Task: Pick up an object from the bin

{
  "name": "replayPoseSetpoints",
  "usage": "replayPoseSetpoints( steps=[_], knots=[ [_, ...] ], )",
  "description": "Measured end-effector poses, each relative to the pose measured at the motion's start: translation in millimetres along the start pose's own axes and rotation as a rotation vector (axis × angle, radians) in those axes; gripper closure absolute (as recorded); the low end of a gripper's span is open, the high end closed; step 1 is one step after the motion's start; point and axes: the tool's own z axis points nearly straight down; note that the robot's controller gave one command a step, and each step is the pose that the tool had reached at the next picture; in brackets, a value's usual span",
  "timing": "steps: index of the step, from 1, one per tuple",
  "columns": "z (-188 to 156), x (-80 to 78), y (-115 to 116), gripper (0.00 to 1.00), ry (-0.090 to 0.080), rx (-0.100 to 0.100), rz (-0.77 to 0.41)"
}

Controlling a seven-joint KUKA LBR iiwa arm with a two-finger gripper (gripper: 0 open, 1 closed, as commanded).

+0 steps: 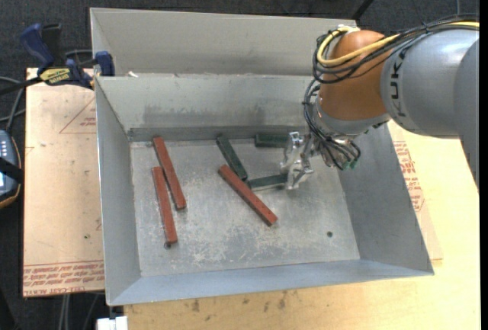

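My gripper (296,171) hangs low over the bin's middle right, its silvery fingers pointing down and a little apart. Just under and left of the fingertips lies a short dark green bar (264,182), its right end reaching them. A red-brown bar (247,195) lies slanted across the floor just left of that. Another dark green bar (230,155) slants above it, and a small dark green block (268,140) sits near the back wall, left of the gripper. Nothing is seen between the fingers.
Two red-brown bars (168,172) (164,206) lie side by side at the bin's left. The arm with its orange cover and cables reaches in from the right over the bin's back right part.
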Motion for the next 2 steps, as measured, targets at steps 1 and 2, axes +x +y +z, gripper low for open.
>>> replayPoseSetpoints(
  steps=[1,2],
  knots=[
    [-5.4,-1.9,-5.5,1.0,-0.007,0.003,-0.107],
    [-113.8,-20.6,0.3,1.0,-0.003,0.001,-0.278]
  ],
)
